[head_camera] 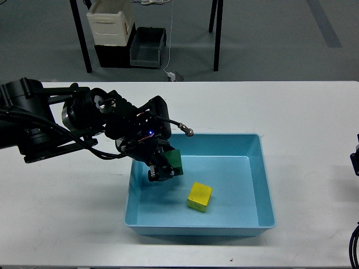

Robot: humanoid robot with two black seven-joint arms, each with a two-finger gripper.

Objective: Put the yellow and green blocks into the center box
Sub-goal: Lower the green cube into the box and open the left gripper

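white table (291, 112): left claw (164, 167) grips green block (175, 160) over blue tray (268, 185).

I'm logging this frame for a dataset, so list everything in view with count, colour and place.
blue tray: one, light blue, on the white table, centre-right.
yellow block: one, bright yellow, lying on the tray floor, free of any pincer.
green block: one, dark green, held over the tray's left part.
white table: one, white, fills most of the view.
cream container: one, cream-white, on the floor beyond the table, upper left.
grey bin: one, dark grey, on the floor just right of the cream container.
table legs: dark, on the grey floor behind.
left pincer: one, black, shut on the green block.
right arm: only a dark sliver at the right edge; the tip of its pincer is in view.
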